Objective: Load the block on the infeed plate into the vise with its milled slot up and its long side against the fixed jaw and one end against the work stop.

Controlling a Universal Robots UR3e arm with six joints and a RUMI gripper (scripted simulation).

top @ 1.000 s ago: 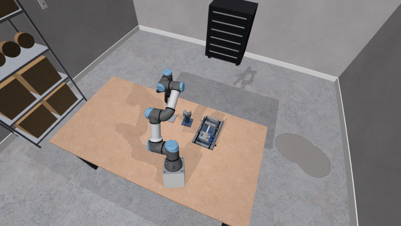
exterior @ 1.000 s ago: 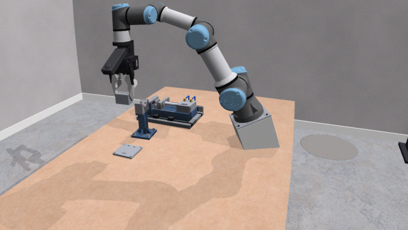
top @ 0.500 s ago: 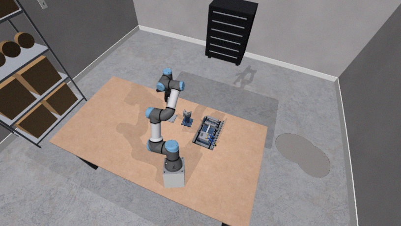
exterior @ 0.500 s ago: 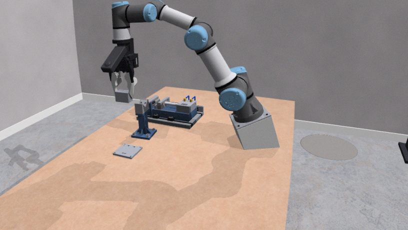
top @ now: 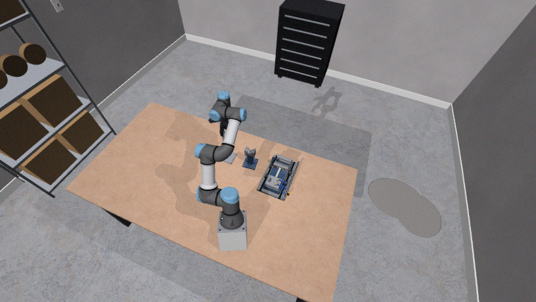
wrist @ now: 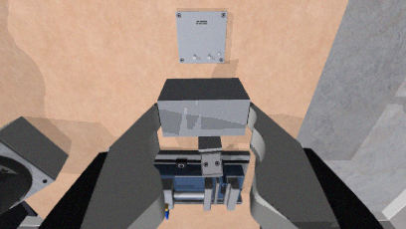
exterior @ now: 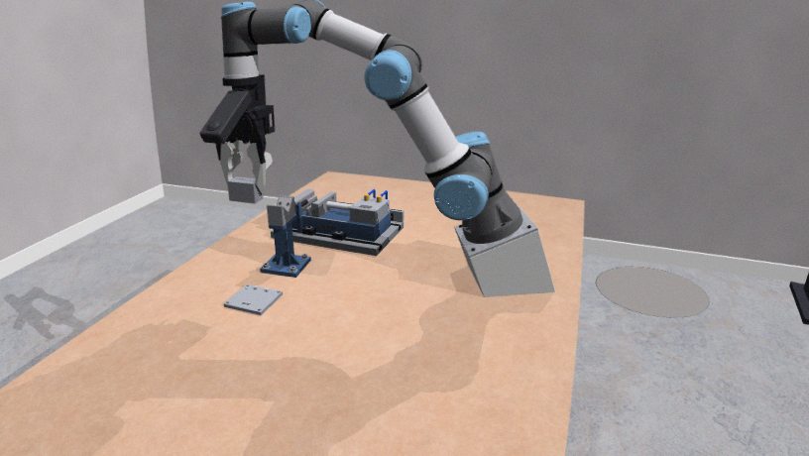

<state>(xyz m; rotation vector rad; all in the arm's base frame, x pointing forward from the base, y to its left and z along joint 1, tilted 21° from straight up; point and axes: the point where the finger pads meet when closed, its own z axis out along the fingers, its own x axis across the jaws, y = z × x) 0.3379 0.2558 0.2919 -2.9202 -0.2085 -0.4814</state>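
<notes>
1. And up in the air now, carrying the block (exterior: 243, 191) (wrist: 204, 116) between the fingers of the gripper (top: 223, 131) (exterior: 244, 183) (wrist: 203, 104), clamped on two opposite sides, with a partly open spread set by the width of the block.

2. Hanging well above the table (top: 157, 150) (exterior: 351, 317) (wrist: 109, 60), clear of the small plate (top: 229, 158) (exterior: 253, 298) (wrist: 201, 37), and not yet over the V-block (top: 249, 151) (exterior: 282, 212) (wrist: 211, 164) or in the vise (top: 278, 174) (exterior: 345, 226) (wrist: 181, 184).

3. Looking for the slot, but unable to tell for certain from here. Worth settling before any lowering, to avoid a wrong side up.

4. Probably at the carrying stage, with a stop at the V-block likely for a fresh grip. Come in high, line up squarely with the notch, then descend straight and slowly; release only after firm seating.

5. Watch for a knock against the notch's raised edges, or a twist of the block in the grip on uneven contact.

6. Then, for the vise: grip so as to keep the fingers out of the bars' way, lay down flat, nudge gently to the fixed jaw, then endwise to the stop. Let go and back off upward.

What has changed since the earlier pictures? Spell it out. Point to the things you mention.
The gripper (top: 224, 132) (exterior: 244, 182) (wrist: 203, 104) has risen slightly, carrying the block (exterior: 242, 191) (wrist: 204, 118) up with it. Nothing was newly grabbed or let go. The plate (top: 230, 159) (exterior: 253, 298) (wrist: 201, 40), V-block (top: 249, 152) (exterior: 279, 214) (wrist: 211, 165) and vise (top: 274, 182) (exterior: 365, 229) (wrist: 181, 185) stayed put.
</notes>
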